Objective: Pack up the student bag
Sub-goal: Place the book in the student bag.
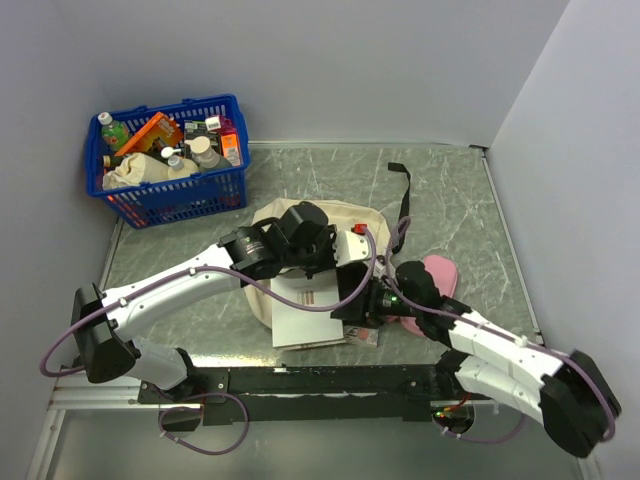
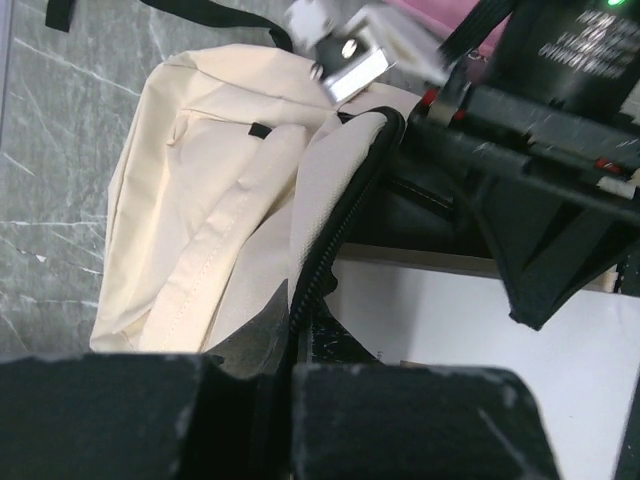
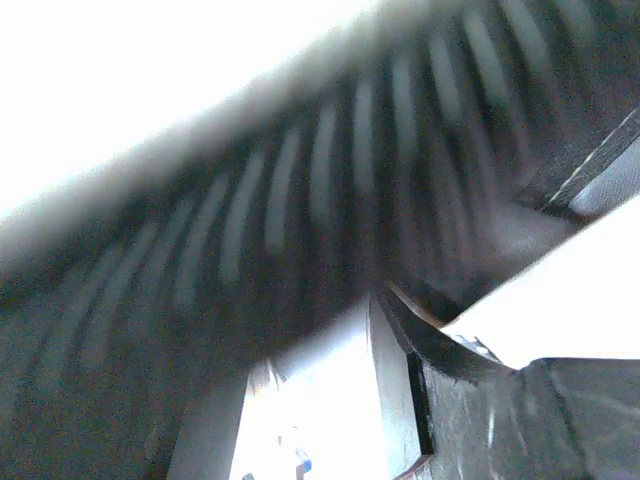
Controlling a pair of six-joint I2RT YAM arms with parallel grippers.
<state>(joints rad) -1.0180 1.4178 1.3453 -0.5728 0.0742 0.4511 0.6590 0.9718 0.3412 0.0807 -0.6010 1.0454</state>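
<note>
The cream student bag (image 1: 268, 216) lies mid-table, mostly under my left wrist; its black strap (image 1: 404, 190) trails toward the back. In the left wrist view the bag (image 2: 190, 200) is at left, and my left gripper (image 2: 290, 345) is shut on the black zip edge (image 2: 335, 235) of its opening, holding it up. A white book (image 1: 305, 318) lies at the bag's mouth, also in the left wrist view (image 2: 470, 340). My right gripper (image 1: 362, 300) is at the opening, over the book. The right wrist view shows dark striped lining (image 3: 300, 200), a white book (image 3: 320, 420) and one finger (image 3: 500, 420).
A blue plastic basket (image 1: 228, 190) full of bottles and packets stands at the back left. A small pink pouch (image 1: 438, 272) lies right of the bag, beside my right arm. Grey walls close the table at the left, back and right.
</note>
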